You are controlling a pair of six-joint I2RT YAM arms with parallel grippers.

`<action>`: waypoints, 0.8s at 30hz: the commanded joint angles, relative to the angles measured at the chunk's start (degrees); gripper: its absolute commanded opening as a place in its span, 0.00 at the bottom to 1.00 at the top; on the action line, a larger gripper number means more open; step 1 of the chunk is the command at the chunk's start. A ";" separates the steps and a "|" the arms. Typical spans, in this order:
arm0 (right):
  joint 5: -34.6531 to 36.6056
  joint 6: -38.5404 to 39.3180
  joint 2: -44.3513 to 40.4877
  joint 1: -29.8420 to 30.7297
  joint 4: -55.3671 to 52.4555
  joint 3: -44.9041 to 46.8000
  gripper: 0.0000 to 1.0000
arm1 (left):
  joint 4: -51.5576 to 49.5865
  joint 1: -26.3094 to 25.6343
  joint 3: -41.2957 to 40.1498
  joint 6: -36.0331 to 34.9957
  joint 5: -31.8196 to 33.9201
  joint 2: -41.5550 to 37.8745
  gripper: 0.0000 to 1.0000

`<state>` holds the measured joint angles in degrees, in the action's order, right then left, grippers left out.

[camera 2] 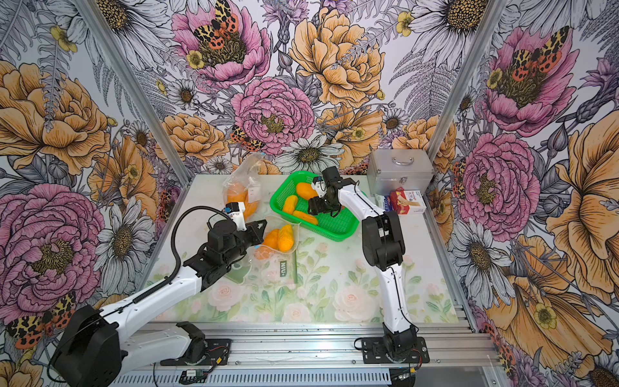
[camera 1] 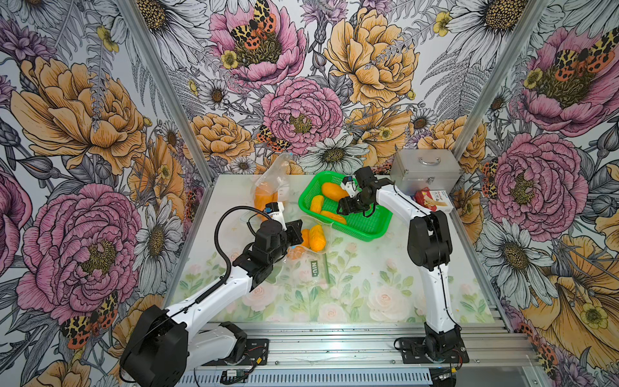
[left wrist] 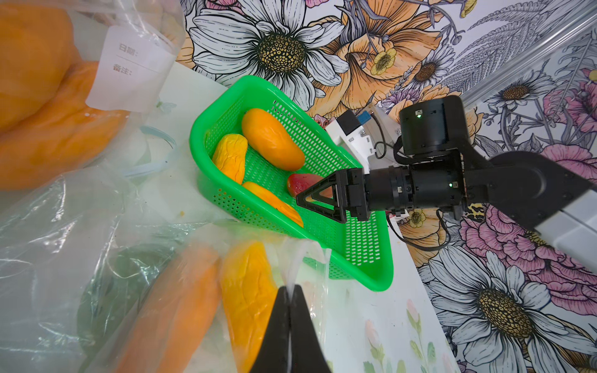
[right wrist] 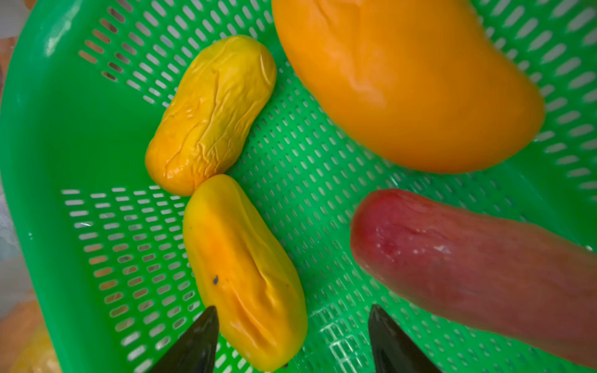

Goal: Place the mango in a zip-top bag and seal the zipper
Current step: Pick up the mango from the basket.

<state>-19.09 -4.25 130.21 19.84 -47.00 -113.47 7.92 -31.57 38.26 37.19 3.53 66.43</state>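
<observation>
Step, mango pick-up: right gripper (right wrist: 292,310), jaws apart, poised over slim yellow mango (right wrist: 245,268) in green basket (camera 1: 366,238), frame centre in both top views; left gripper (left wrist: 289,290) pinches zip-top bag (left wrist: 307,258) rim; next, likely: descend, close, carry bagward.

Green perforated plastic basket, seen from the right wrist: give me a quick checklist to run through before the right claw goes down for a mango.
1. The right claw stands open: ok.
2. The smooth yellow-orange mango is centred between its fingertips: not ok, it lies off toward one fingertip.
3. The red mango is clear of the other fingertip: cannot tell, it lies close.
4. The left claw is shut on the clear plastic zip-top bag: ok.
5. The bag's mouth gapes wide enough for a mango: cannot tell.
</observation>
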 commanded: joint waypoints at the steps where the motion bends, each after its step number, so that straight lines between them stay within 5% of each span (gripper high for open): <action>1: 1.58 2.27 1.21 1.25 0.25 -3.49 0.78 | 1.67 0.64 -0.40 0.18 -0.72 -1.43 0.00; 11: 0.58 4.77 4.75 2.46 -0.01 -5.60 0.82 | 1.66 0.73 -0.20 0.08 -1.15 -1.49 0.00; 24: 8.24 6.75 9.84 3.56 -4.56 -9.27 0.86 | 1.73 0.68 -0.29 0.64 -1.28 -1.37 0.00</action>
<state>-15.14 0.78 137.78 23.07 -49.06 -121.75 7.92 -31.40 38.26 37.21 3.25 66.37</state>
